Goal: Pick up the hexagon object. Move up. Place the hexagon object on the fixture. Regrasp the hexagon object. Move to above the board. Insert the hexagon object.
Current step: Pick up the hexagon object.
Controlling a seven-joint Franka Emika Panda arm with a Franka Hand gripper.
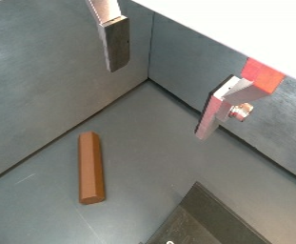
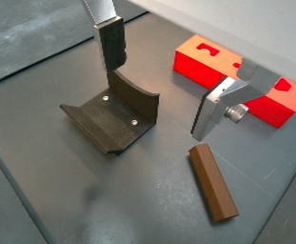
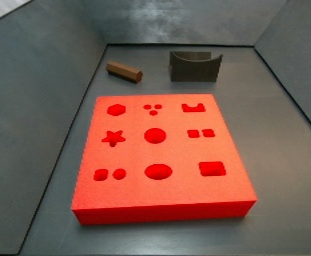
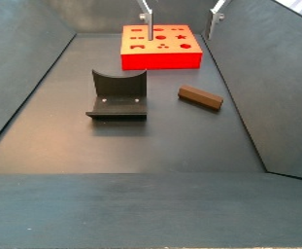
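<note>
The hexagon object (image 2: 214,181) is a small brown bar lying flat on the grey floor, also seen in the wrist view (image 1: 91,169) and in both side views (image 3: 124,71) (image 4: 200,98). It lies beside the dark fixture (image 2: 112,119) (image 4: 118,97) (image 3: 193,65), apart from it. The red board (image 3: 158,150) (image 4: 160,47) (image 2: 204,63) lies flat with its shaped recesses facing up. My gripper (image 2: 155,103) (image 1: 161,100) hangs open, high above the floor between fixture, bar and board, with nothing between its fingers (image 4: 147,12). In a side view only the fingertips show, at the top edge.
Grey walls enclose the floor on all sides (image 4: 37,78) (image 3: 64,60). A wall corner (image 1: 148,80) lies beyond the fingers in a wrist view.
</note>
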